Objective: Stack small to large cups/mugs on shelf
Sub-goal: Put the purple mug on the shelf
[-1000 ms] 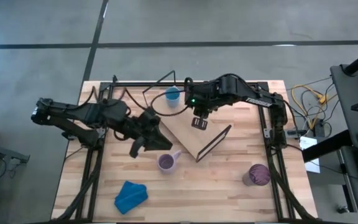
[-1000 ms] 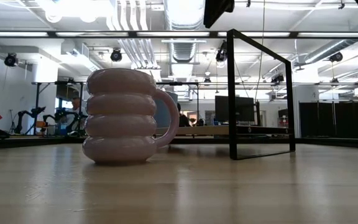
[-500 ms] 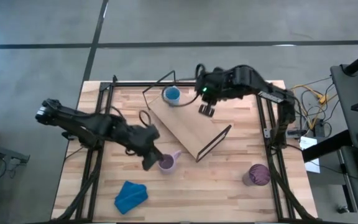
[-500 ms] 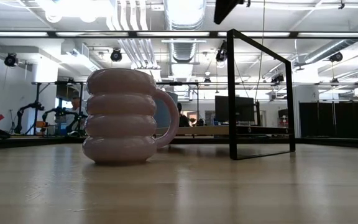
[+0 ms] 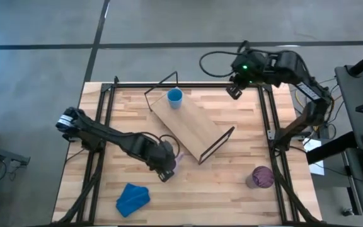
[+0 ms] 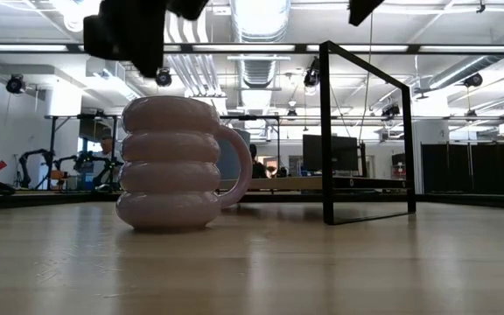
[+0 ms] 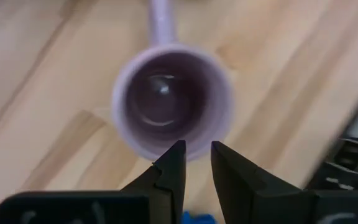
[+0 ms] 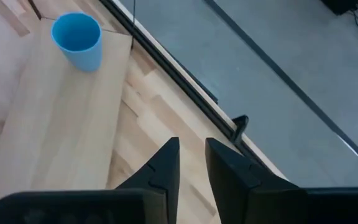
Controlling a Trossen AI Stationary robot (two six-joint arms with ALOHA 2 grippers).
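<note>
— While the left gripper [image 7: 196, 163] hangs right over the pale-lilac mug [image 7: 173, 99], which way does the mug lie?

— Directly under the fingers, mouth up on the worktop [image 5: 225, 176] beside the shelf [image 5: 191, 128]; its handle runs away from them; fingers nearly closed, holding nothing.

— And the right gripper [image 8: 191, 163]?

— Well off at the far edge, fingers narrowly apart, empty; left is nearer; the light-blue cup [image 5: 174, 97] already stands on the shelf.

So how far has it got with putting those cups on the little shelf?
One looks done: the small blue cup stands on the shelf at one end. In hand: the left claw, open a little, hovers over the lilac mug on the table. The right claw, empty, is off at the table's far edge. The dark-purple cup waits untouched on the table.
</note>
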